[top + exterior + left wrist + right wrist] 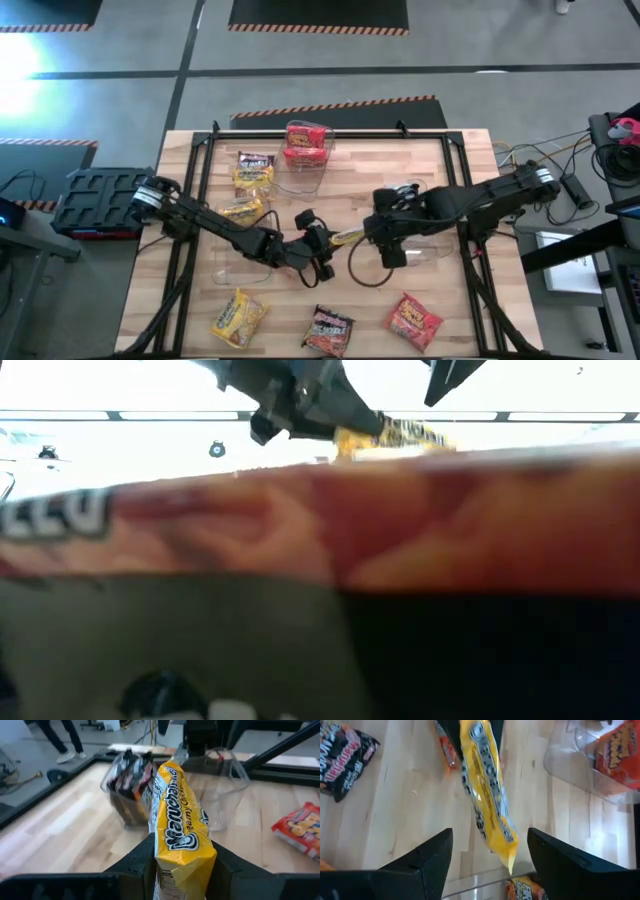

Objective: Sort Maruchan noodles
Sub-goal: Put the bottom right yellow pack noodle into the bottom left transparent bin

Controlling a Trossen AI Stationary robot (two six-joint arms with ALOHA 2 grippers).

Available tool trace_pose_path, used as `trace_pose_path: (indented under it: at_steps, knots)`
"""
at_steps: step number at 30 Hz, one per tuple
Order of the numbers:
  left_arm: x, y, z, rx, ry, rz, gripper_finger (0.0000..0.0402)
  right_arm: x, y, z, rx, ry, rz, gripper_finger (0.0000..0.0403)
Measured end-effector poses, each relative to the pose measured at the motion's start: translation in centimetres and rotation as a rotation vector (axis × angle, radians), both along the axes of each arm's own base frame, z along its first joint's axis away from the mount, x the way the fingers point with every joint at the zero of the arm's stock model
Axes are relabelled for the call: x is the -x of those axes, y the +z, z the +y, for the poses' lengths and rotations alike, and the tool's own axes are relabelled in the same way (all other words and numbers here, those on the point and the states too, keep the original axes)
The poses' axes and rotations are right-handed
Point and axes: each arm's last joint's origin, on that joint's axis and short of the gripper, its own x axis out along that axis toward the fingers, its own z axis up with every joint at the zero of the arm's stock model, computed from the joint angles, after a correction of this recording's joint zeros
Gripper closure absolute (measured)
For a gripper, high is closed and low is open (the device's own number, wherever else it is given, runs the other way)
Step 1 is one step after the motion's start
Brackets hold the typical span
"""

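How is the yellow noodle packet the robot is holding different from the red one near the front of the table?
The yellow packet hangs in the air, pinched by the left gripper; the red packet lies flat on the table. One is yellow, the other red. One is held; nothing touches the other. Both are crinkly Maruchan noodle packets.

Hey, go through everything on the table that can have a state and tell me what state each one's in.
Left gripper: shut on the yellow packet.
Right gripper: jaws open, either side of that packet.
Yellow packet: held off the table.
Far clear bin: holds red packets.
Red packet: loose on the table.
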Motion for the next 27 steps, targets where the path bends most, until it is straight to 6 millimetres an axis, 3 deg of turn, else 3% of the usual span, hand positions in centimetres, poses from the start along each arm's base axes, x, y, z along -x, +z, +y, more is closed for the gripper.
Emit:
trace_pose_path:
  at_steps: [7, 16, 27]
  knots:
    - [2.2, 2.3, 1.0, -0.034, 0.009, 0.060, 0.0303, 2.0, 0.0, -0.6, -0.022, -0.046, -0.019, 0.0156]
    - [7.8, 5.4, 3.2, 0.007, 0.036, 0.061, 0.0303, 3.4, -1.4, -1.1, -0.033, -0.122, 0.007, 0.0160]
    - [17.4, 3.9, 6.4, 0.162, 0.082, -0.069, 0.0302, 3.1, -1.7, -1.0, -0.039, -0.134, 0.009, 0.0154]
